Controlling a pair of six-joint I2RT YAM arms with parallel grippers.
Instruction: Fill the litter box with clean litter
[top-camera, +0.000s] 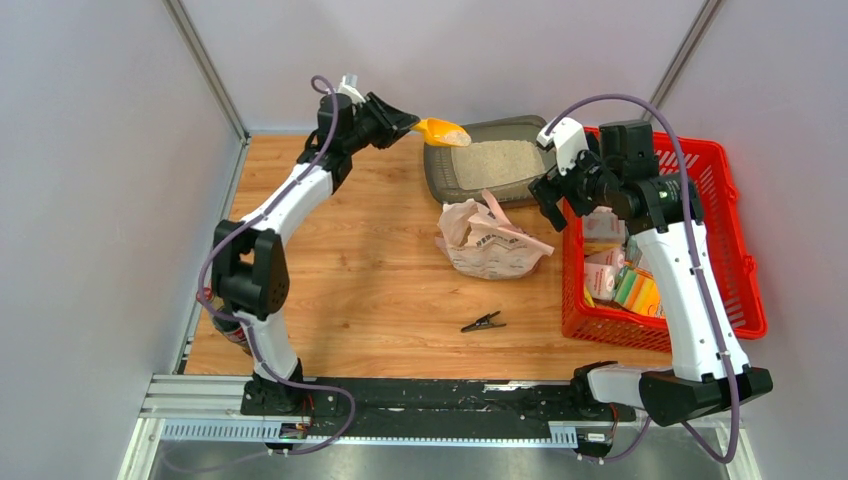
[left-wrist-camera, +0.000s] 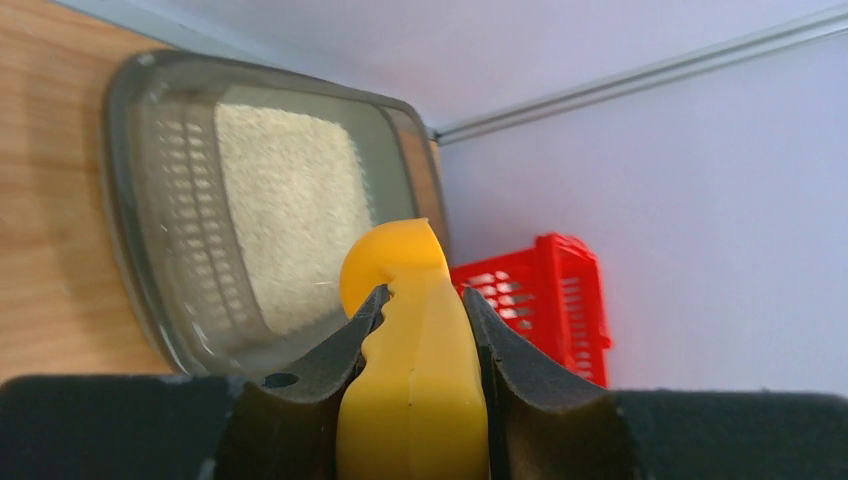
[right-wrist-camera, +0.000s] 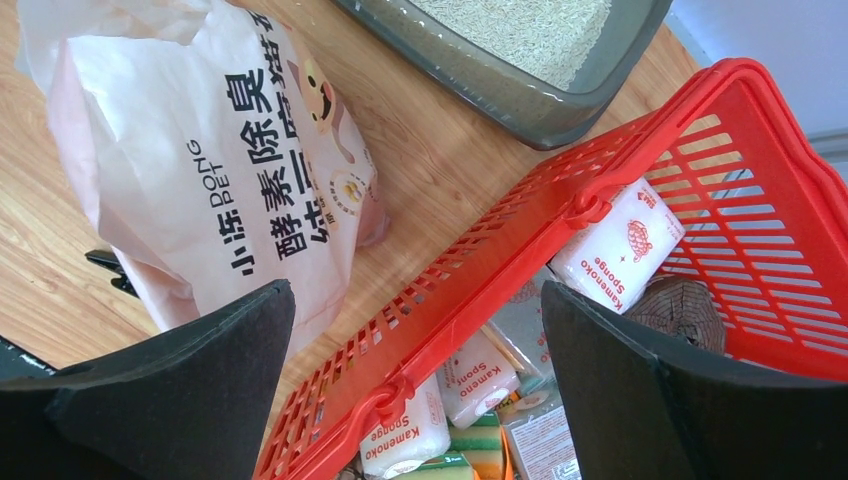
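Left arm stretched to the far side of the tabletop. My left fingers are narrowed and clamped on the handle of a yellow scoop. In the left wrist view the handle sits squeezed between both pads, bowl pointing away from me. From above, the bowl carries a pale heap and hangs over the far left corner of the litter box.

Litter box: dark grey tray at the far edge of the tabletop, close to the back wall, just left of the red basket. In the right wrist view a narrow strip of wood shows between box corner and basket rim, so they do not touch.

Litter: flat beige layer over the middle of the box floor. A band of bare grey ribbed plastic shows along the side nearest my left wrist.

A crumpled pink-and-white bag, top open, stands on the tabletop just in front of the box. Print reads "DONG PET" beside Chinese characters. A black clip lies nearer my bases, apart from the bag.

My right fingers are spread wide and hold nothing. They hover above the basket's left rim, bag to one side, basket interior to the other. Inside the basket: sponge packs marked "Kamenoko Sponge", plus green and orange items I cannot identify.
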